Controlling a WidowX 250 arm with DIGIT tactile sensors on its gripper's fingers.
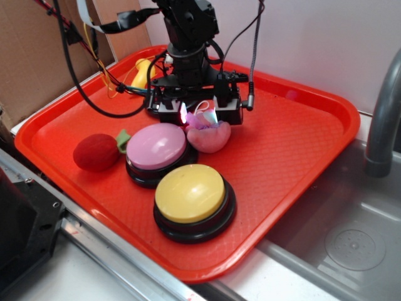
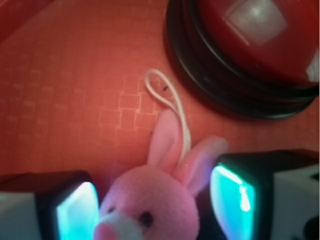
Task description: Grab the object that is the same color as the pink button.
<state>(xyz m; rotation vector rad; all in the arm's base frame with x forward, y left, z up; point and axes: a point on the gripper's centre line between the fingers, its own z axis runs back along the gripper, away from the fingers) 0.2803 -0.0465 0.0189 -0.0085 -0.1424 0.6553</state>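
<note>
Because the pink plush toy [image 2: 150, 205] lies on the red tray [image 1: 294, 144] just beside the pink button [image 1: 156, 145], the gripper [image 2: 150, 207] is lowered over it, its 2 fingers [image 2: 75, 212] spread either side, not yet pinching.

Arm [image 1: 188, 37] black throughout, of boxy stacked segments; black cables [image 1: 254, 44] loop along both sides; red and yellow wires [image 1: 103, 72] trail at one side; fingers [image 2: 75, 212] black-edged with white bodies, inner pads glowing cyan.
</note>
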